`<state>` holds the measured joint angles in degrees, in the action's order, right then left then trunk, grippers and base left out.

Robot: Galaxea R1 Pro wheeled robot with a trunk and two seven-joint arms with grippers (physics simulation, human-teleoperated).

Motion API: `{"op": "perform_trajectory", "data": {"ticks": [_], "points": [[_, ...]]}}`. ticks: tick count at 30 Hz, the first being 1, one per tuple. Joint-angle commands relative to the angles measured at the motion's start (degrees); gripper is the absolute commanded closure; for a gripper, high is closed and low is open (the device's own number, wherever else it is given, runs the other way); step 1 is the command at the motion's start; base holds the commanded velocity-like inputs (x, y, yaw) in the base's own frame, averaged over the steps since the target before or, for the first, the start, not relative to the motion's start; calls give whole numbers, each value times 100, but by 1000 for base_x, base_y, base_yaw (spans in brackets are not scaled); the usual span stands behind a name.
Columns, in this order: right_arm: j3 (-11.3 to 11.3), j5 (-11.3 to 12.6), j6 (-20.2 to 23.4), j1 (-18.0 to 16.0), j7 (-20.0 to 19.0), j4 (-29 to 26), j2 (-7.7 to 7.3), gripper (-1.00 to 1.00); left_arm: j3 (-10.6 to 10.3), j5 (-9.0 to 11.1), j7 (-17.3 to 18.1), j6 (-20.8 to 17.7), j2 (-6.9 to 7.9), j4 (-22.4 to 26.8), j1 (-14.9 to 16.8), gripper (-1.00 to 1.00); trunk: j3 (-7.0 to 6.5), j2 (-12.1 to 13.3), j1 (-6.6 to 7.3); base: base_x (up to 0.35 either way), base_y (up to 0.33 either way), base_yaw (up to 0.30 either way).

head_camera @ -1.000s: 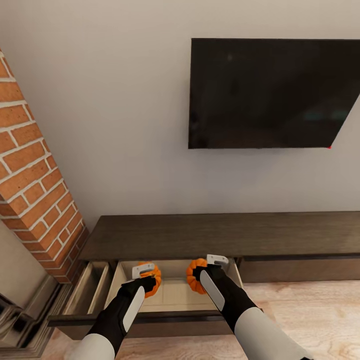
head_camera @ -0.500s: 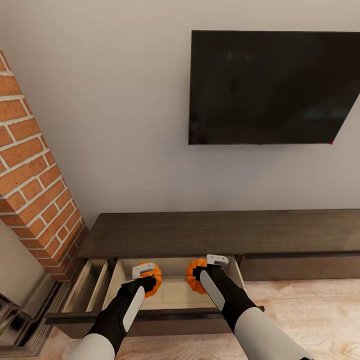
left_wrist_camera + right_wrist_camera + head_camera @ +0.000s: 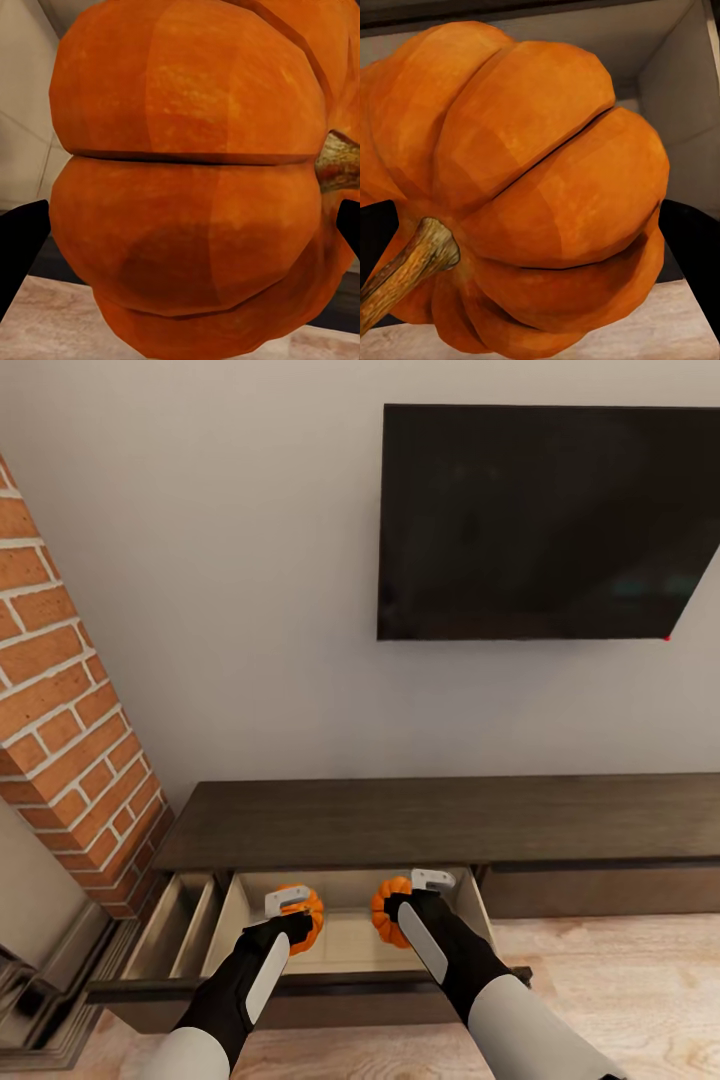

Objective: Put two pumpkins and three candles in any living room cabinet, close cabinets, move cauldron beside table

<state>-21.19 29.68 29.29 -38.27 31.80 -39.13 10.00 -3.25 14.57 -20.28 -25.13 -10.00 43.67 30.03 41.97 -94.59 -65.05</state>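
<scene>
Two arms reaching down into the open drawer (image 3: 340,945) of the long dark-brown cabinet (image 3: 440,825) below the black wall screen (image 3: 545,520). Left pincer (image 3: 290,912) clenched on the left pumpkin (image 3: 306,915), held over the pale beige inside of the drawer; in the left wrist view the same pumpkin (image 3: 195,180) bulging between two dark fingers (image 3: 22,247), stem off to one side. Right pincer (image 3: 412,895) grasping the right pumpkin (image 3: 388,910), held over the same compartment nearer its right wall; in the right wrist view that pumpkin (image 3: 525,195) seen with its brown stem pointing toward the lens, beige drawer wall behind it. Cannot tell whether either pumpkin touches the drawer floor.

Against the picture of a second ago: screen and cabinet top sitting a little higher in the head view, brick column (image 3: 70,720) at the left shifted likewise, drawer front a touch higher and more of the drawer's inside on show, so a camera tilt rather than a move of the furniture. Both pincers and both pumpkins in nearly the same spots as before, still gripped, still well apart from each other. Narrow side compartment (image 3: 180,925) to the left of the pumpkins open as before. Pale wood floor (image 3: 620,980) at the right unchanged
</scene>
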Motion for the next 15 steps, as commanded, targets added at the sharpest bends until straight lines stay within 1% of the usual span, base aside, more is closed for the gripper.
{"op": "perform_trajectory", "data": {"ticks": [1,12,15], "points": [[-24,30,15,-5,45,-7,0,100,-15,46,-65,-18,0,10,3,100,24,-45,-22,0,0,0],[-51,30,7,-5,45,-7,0,100,-16,46,-64,-4,0,10,3,100,221,-486,-264,0,0,0],[-52,30,7,-5,45,-7,0,100,-18,46,-64,52,0,10,3,100,221,-486,-264,0,0,0]]}}
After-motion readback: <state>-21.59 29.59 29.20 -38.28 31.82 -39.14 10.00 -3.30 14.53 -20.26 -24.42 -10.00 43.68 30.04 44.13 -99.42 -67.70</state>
